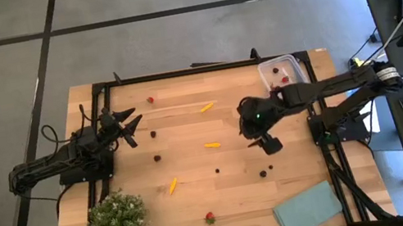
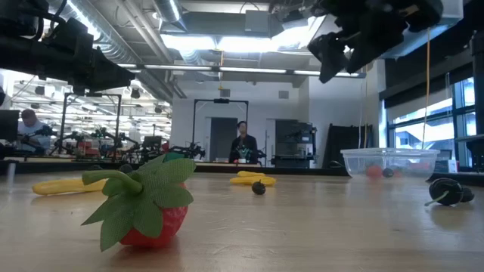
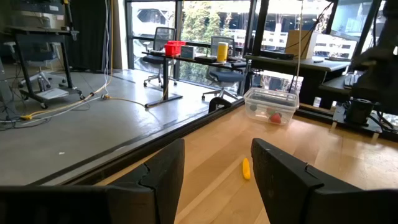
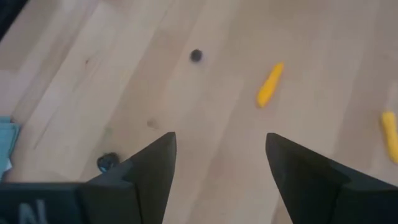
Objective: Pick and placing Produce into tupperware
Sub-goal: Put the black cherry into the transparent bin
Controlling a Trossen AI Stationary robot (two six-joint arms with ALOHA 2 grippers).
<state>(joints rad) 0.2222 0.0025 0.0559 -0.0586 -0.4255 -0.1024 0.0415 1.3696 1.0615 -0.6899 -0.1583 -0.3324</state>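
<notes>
Above mid-table, the right gripper hangs with fingers spread wide and empty; judged step: travel toward a next pick. The tupperware, at the far right corner, already holds a few pieces. Remaining produce lies scattered: a yellow sliver and a dark berry lie ahead of the fingers. Next move calls for descent squarely over one small piece. Open wood surrounds both pieces; no edge is near. The left gripper waits at the left side, fingers apart, empty.
</notes>
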